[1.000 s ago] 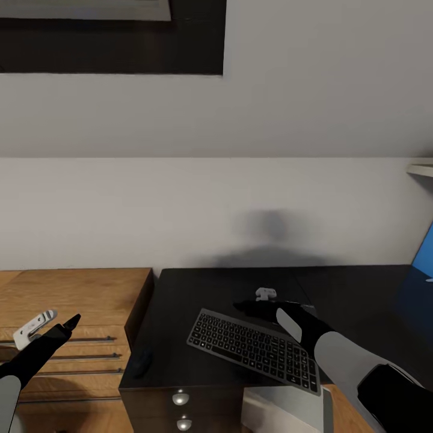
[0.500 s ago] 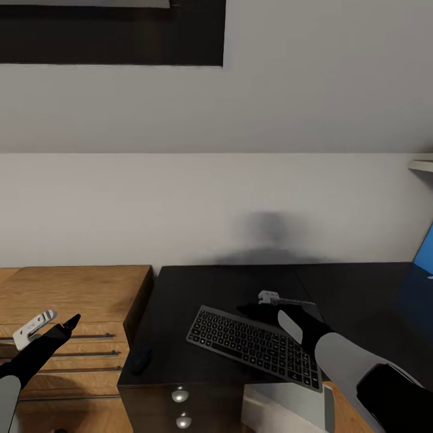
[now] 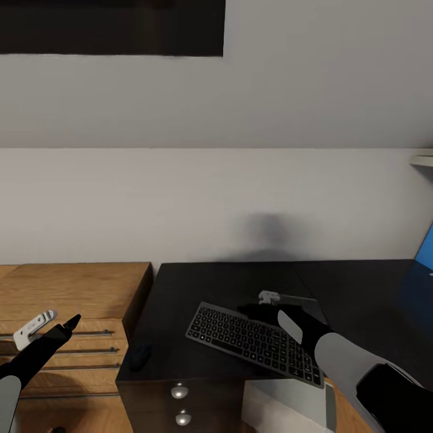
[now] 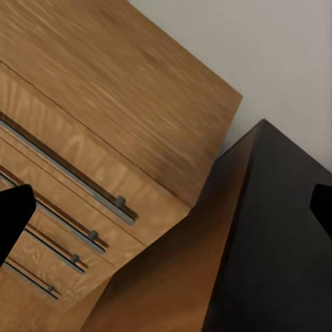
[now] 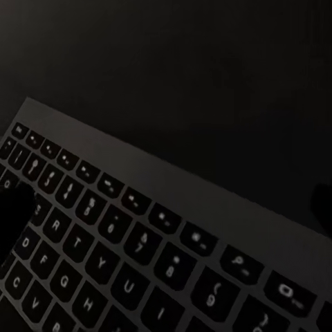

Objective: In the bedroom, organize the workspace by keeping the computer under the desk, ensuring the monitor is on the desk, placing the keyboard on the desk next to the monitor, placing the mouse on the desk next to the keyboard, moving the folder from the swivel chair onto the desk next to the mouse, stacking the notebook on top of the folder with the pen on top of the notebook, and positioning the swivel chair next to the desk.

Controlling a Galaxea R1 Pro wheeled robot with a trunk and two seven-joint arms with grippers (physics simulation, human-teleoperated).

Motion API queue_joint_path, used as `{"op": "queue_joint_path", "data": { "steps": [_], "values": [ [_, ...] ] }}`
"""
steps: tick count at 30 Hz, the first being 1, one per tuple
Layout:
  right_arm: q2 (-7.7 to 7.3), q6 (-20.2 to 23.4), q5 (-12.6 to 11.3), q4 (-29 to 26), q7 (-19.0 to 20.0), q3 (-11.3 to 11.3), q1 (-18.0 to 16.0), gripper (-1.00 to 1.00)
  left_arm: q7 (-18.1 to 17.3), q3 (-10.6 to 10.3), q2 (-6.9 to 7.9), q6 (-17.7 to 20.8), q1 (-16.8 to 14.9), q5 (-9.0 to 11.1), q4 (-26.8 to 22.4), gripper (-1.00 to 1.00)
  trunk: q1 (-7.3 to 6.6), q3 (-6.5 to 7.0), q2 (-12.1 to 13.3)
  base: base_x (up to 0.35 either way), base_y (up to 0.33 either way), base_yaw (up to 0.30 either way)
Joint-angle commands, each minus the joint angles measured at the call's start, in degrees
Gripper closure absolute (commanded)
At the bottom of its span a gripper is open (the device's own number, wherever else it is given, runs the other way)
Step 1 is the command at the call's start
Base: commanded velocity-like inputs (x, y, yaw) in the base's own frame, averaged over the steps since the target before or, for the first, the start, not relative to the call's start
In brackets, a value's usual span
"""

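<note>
The keyboard lay slantwise on the desk, its near right corner jutting past the front edge above the light-grey computer below. It looked a slim, stiff slab, light enough for one arm by my reckoning, but with little thickness to pinch. I would have taken it across a long edge near the middle, since a grip at one end would likely let the other end droop or swing.

The right gripper hung over the keyboard's far edge, and from the head view I could not tell whether its fingers were apart or together (in the right wrist view the dark shapes at the sides might have been fingertips, but they melted into the black desktop). That view looked along the key rows at close range, everything dim.

The left gripper was held well off to the side in front of the wooden dresser, carrying nothing, its two dark fingers standing apart.

A small dark lump sat at the desk's left front edge, perhaps the mouse, though it was too small and dark to be sure. At the right border only a blue sliver showed, cut off by the frame, which I took for the monitor's screen.
</note>
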Motion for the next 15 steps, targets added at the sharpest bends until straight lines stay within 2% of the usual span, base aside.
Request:
{"op": "queue_joint_path", "data": {
  "steps": [1,15],
  "values": [
    [-0.05,0.2,-0.2,-0.1,0.1,0.2,-0.1,-1.0,0.1,0.1,-0.01,0.3,0.0,0.4,-0.1,-1.0,0.23,-0.25,-0.5,0.0,0.0,0.0],
    [-0.04,0.2,-0.1,-0.1,0.1,0.2,0.0,-1.0,0.2,0.1,-0.03,0.3,0.0,0.4,0.0,-1.0,3.3,-2.76,-6.1,0.0,0.0,0.0]
  ]
}}
